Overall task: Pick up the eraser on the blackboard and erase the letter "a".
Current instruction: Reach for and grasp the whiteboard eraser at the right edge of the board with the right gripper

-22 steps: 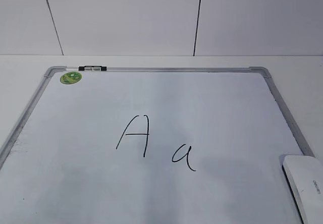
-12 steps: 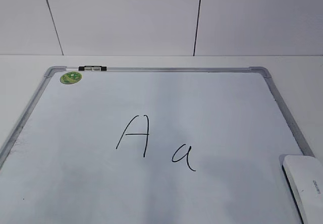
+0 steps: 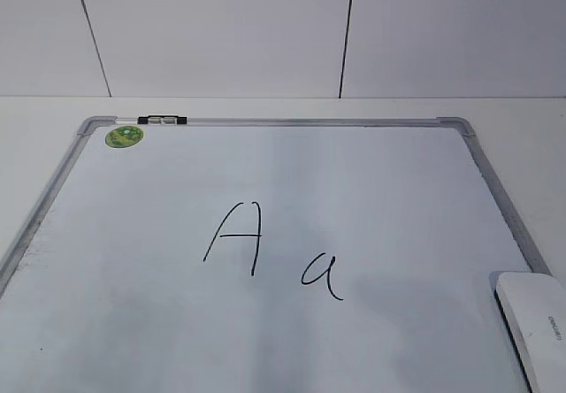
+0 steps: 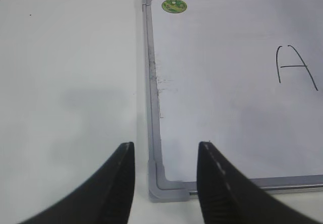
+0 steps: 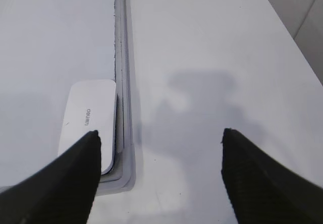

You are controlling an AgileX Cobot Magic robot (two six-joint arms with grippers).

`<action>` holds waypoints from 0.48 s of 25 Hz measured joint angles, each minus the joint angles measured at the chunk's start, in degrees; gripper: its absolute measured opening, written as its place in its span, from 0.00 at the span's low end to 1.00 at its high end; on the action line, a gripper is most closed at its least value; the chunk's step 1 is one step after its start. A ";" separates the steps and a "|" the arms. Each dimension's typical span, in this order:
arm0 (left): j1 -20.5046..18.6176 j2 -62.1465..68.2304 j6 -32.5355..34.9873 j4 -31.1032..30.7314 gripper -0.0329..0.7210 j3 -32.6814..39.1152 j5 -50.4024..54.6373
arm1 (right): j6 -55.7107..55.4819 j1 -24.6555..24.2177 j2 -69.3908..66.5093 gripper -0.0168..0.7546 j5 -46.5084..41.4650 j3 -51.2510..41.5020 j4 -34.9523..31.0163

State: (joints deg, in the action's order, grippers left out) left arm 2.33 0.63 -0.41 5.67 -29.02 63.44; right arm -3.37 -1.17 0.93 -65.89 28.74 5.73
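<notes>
Two letters in black marker on the blackboard (image 3: 265, 225), lying flat on a white table (image 5: 202, 42): capital "A" (image 3: 234, 238) near the middle, the letter "a" (image 3: 322, 276) just right of it and slightly lower. Green round sticker (image 3: 124, 136) at the far left corner, black-and-clear clip (image 3: 162, 120) on the far frame rail beside it.

The eraser (image 3: 535, 327) at the near right corner of the board, felt side down, grey lettering up, long side hard against the right frame rail. Well apart from the "a", with bare board between.

No arm in the exterior view. In the right wrist view, right gripper (image 5: 159, 173) spread wide, nothing between the fingers, hovering above the table just outside the right frame rail. Eraser (image 5: 87, 124) ahead and to the left of the gap, its near end partly hidden behind the left finger (image 5: 75, 178); cannot tell whether that finger touches it. Right finger over bare table.

Left gripper (image 4: 165, 178) also parted and holding nothing, hanging over the near left corner of the board, grey plastic corner piece (image 4: 161, 186) between the fingers. Eraser out of sight in that view.
</notes>
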 joint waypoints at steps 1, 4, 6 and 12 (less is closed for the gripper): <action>0.00 0.00 0.00 0.00 0.45 0.00 0.00 | 0.00 0.00 0.00 0.79 0.00 0.00 0.00; 0.00 0.00 0.00 0.00 0.45 0.00 0.00 | 0.00 0.00 0.00 0.79 0.00 0.00 0.00; 0.00 0.00 0.00 0.00 0.45 0.00 0.00 | 0.00 0.00 0.00 0.79 0.00 0.00 0.00; 0.00 0.00 0.00 0.00 0.45 0.00 0.00 | 0.00 0.00 0.00 0.79 0.00 0.00 0.07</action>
State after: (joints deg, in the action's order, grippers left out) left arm 2.33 0.63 -0.41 5.67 -29.02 63.44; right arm -3.37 -1.17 0.93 -65.89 28.74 5.80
